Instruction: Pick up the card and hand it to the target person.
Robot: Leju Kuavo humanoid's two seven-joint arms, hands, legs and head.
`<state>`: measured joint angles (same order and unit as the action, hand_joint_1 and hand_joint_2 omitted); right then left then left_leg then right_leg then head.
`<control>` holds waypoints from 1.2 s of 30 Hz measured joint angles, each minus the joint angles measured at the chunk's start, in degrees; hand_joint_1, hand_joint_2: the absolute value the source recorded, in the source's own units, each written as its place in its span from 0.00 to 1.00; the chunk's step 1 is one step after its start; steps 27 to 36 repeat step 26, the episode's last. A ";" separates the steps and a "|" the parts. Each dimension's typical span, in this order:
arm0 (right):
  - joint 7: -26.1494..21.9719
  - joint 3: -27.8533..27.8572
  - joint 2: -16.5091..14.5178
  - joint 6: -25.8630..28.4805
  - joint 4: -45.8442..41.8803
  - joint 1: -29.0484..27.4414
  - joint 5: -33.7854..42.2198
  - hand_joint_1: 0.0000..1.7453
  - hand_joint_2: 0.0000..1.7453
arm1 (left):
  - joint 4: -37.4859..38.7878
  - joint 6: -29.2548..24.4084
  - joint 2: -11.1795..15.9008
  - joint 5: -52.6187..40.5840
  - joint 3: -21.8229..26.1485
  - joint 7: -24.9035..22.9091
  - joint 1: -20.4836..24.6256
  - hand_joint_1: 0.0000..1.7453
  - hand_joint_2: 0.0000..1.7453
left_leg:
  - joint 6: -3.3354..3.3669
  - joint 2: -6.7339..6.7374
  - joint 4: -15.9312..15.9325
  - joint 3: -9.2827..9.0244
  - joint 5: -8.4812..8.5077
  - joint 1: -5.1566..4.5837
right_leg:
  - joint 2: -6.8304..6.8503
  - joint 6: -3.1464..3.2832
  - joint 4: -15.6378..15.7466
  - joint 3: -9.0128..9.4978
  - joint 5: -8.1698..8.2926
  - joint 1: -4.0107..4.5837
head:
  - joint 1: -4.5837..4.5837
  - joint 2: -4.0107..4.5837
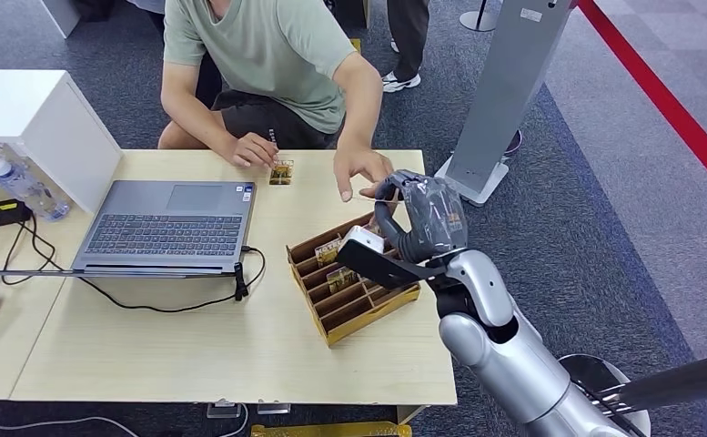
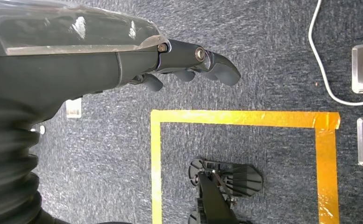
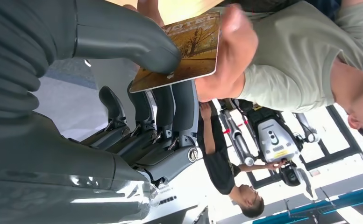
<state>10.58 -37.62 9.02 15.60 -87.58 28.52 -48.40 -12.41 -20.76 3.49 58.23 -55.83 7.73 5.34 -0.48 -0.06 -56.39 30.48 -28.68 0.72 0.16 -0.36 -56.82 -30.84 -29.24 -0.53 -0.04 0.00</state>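
My right hand (image 1: 422, 223) is raised over the table's right side, above the slotted cardboard box (image 1: 354, 287). It pinches a card (image 3: 184, 51) with a brown landscape picture between its thumb (image 3: 123, 32) and fingers (image 3: 170, 105). In the head view the card (image 1: 370, 194) shows edge-on as a thin sliver. A person in a green shirt (image 1: 267, 55) sits across the table, and their hand (image 1: 360, 169) touches the card's far edge; the same hand (image 3: 231, 46) appears behind the card. My left hand (image 2: 188, 65) hangs over the carpet and holds nothing.
An open laptop (image 1: 167, 223) with a cable lies at the table's left, beside a water bottle (image 1: 24, 188) and a white box (image 1: 31, 118). A small card stack (image 1: 281, 172) sits near the person's other hand. A grey stand (image 1: 504, 91) rises right of the table.
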 joint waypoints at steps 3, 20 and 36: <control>-0.84 -0.28 -1.08 0.90 3.71 2.05 0.46 0.78 1.00 | 0.00 -0.03 -0.03 0.09 -0.19 -0.02 0.08 0.00 1.00 | 0.00 0.00 0.00 0.00 0.00 0.00 | 0.00 0.00 -0.02 -0.01 0.00 0.00 | -0.02 0.00; -1.93 -1.92 -4.74 2.39 12.74 4.84 0.79 0.00 1.00 | 0.00 -0.37 -0.23 0.98 -0.25 -0.51 0.04 0.00 1.00 | 0.00 -0.01 0.00 0.02 0.00 0.00 | 0.01 0.00 -0.03 -0.02 0.00 0.00 | -0.01 0.00; -1.95 -2.44 -5.19 2.39 13.68 4.85 0.80 0.00 1.00 | 0.00 -0.24 -0.23 0.96 -0.45 -0.52 0.04 0.00 1.00 | 0.00 -0.01 0.00 0.01 0.00 0.00 | 0.01 0.00 -0.03 -0.02 0.00 0.00 | -0.06 0.00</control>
